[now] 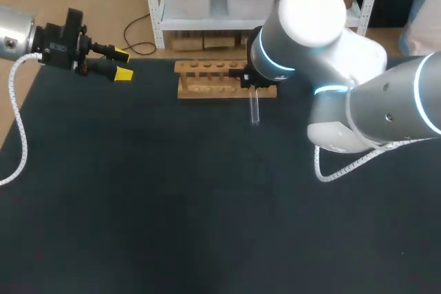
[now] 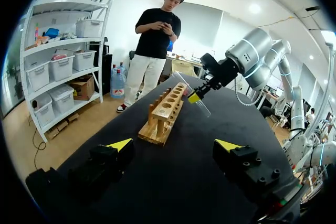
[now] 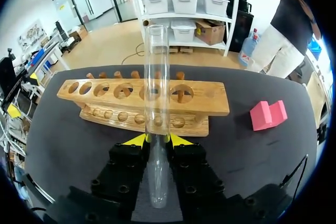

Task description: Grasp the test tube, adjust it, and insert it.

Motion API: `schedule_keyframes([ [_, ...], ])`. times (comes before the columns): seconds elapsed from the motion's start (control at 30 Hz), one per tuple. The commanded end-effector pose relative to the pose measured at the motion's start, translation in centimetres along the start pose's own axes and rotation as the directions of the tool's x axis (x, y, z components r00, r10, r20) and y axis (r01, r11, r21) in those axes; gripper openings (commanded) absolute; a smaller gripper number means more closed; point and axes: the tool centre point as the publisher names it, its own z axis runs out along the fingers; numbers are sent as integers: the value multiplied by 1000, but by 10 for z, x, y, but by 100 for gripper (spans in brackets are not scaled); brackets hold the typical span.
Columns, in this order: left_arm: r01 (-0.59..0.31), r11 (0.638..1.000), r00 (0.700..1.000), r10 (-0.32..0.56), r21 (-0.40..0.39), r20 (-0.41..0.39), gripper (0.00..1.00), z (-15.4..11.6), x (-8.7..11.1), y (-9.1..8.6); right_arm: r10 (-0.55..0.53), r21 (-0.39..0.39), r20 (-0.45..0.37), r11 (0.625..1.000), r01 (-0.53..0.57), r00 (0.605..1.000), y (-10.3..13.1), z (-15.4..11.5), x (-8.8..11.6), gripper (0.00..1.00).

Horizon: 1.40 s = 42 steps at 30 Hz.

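Test tube (image 3: pixel 156 51) (right fingers (image 3: pixel 137 140) clamping) fronts rack (image 3: pixel 199 106), pink block (image 3: pixel 268 115) beside.

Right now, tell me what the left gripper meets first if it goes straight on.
The left gripper points at the near end of the wooden rack, with only bare table between. It would probably meet that rack first, though its height is unclear.

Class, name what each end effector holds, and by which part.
Right end effector grips the clear glass test tube near its middle; left end effector holds nothing.
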Motion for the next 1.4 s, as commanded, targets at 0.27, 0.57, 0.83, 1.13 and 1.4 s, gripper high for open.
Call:
schedule_keyframes([
  [0.27, -2, 1000, 1000, 2, -2, 2, 100, 0, 1, -1, 9, 30, 15, 999, -10, 1000, 3, -23, 5, 0],
  [0.57, -2, 1000, 1000, 2, -2, 2, 100, 0, 1, -1, 38, 64, 39, 997, -41, 999, 2, -55, 6, 0],
  [0.83, -2, 1000, 1000, 2, -2, 2, 100, 0, 1, -1, 55, 73, 63, 996, -59, 997, -1, -80, 5, 0],
  [1.13, -2, 1000, 1000, 2, -2, 2, 100, 0, 1, -1, 41, 70, 62, 997, -45, 997, -2, -101, 6, 0],
  [1.4, -2, 1000, 1000, 2, -2, 2, 100, 0, 1, -1, 21, 60, 47, 998, -24, 999, 0, -104, 5, 0],
])
